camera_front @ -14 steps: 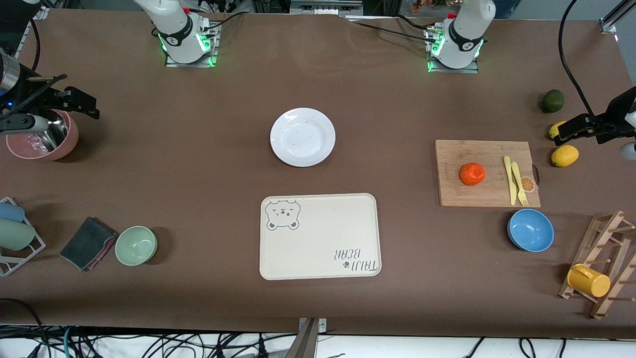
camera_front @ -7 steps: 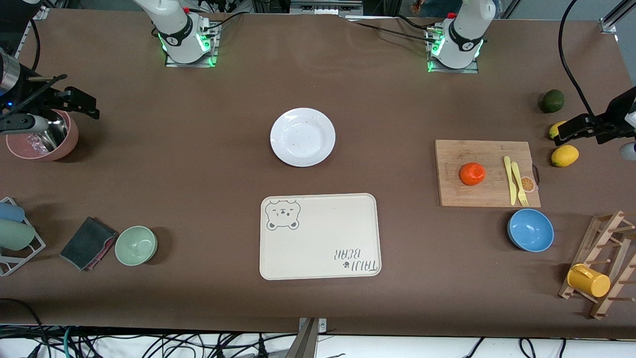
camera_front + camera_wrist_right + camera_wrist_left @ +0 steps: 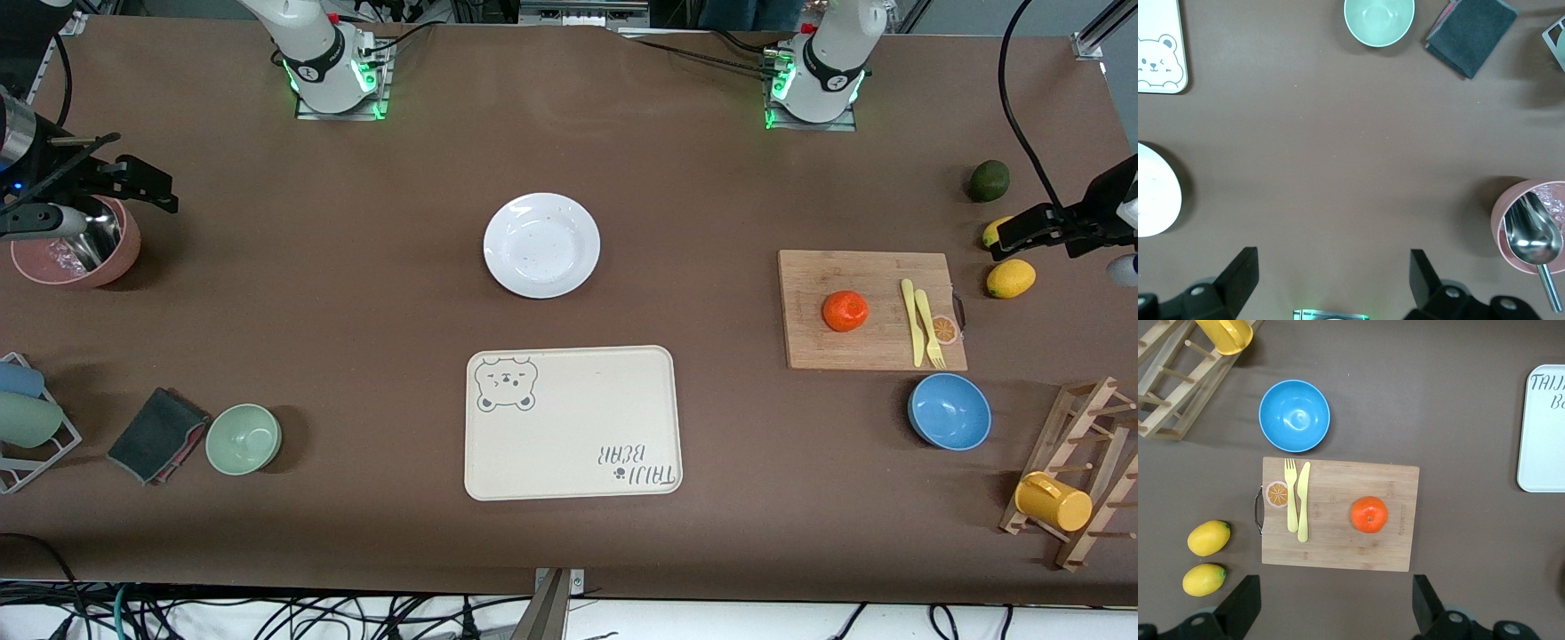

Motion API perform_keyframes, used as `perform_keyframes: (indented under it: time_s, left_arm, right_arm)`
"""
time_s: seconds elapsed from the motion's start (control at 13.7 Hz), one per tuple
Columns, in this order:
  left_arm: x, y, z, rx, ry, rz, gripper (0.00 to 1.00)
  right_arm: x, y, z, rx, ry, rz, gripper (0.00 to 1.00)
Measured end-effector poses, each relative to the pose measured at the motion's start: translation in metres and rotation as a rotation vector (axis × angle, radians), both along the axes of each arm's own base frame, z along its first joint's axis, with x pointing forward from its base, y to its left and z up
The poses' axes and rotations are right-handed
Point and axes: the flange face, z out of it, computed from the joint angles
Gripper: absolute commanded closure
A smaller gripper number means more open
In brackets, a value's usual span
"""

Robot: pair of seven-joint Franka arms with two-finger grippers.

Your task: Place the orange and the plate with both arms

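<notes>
The orange (image 3: 845,310) is sitting on the cutting board (image 3: 827,347) near the left gripper (image 3: 1333,605), while the plate (image 3: 541,244) is lying mid-table toward the right gripper (image 3: 1331,280), both grippers hanging high with fingers spread apart and empty.

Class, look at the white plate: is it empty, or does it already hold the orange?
Empty. The plate shows only a few specks, while the orange sits on the wooden cutting board, toward the left arm's end of the table.
</notes>
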Motion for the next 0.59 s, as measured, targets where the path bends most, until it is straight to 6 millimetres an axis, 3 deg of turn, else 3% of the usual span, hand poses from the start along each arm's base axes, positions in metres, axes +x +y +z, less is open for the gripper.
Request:
perform_keyframes:
  time_s: [0.59]
  left_arm:
    - [0.0005, -0.0078, -0.0001, 0.000, 0.000, -0.014, 0.00]
  right_arm:
    - [0.0000, 0.0000, 0.0000, 0.000, 0.000, 0.000, 0.00]
